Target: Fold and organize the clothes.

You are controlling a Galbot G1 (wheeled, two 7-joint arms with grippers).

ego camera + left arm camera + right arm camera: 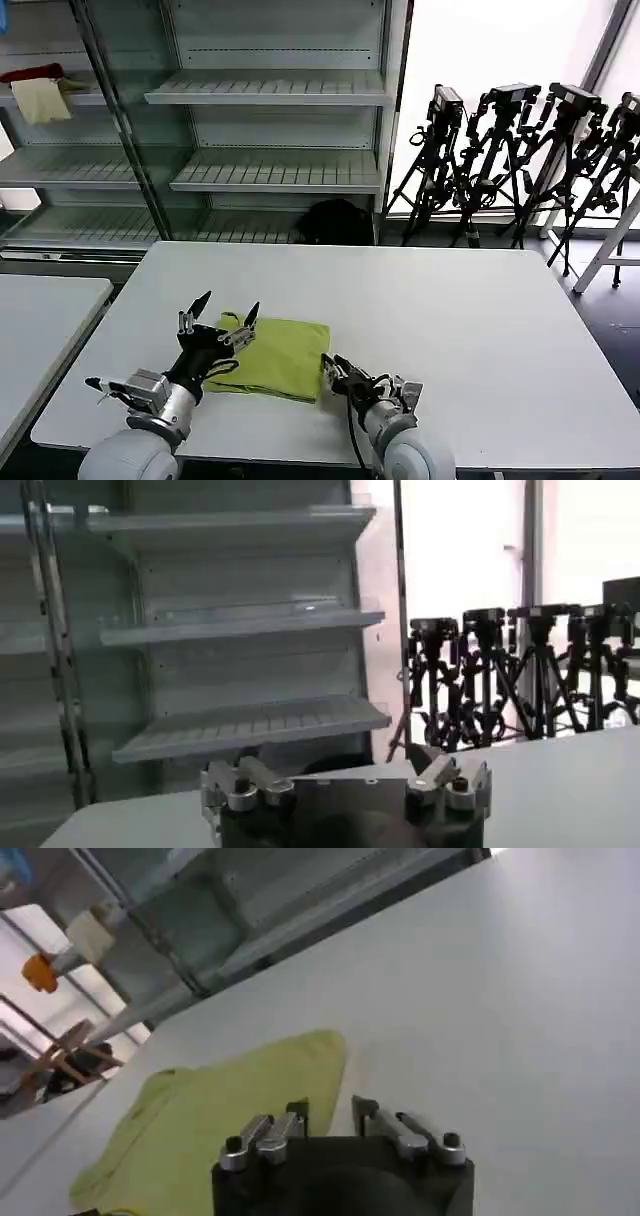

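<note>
On the white bench (480,330), your folded T-shirt (282,357) lies at six o'clock, left gripper (226,312) open above its nine-o'clock edge, right gripper (333,368) slightly open at three: next, tidy placement.

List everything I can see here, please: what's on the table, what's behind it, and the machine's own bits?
T-shirt: one, lime green, folded flat on the near part of the white table.
Second table: one, white, to the left.
Shelving: grey racks behind the table.
Cloths: one beige, one dark red, on an upper left shelf.
Tripods: several, black, back right by the window.
Left gripper: one, open, raised above the shirt's left edge.
Right gripper: one, open, at the shirt's right edge.
</note>
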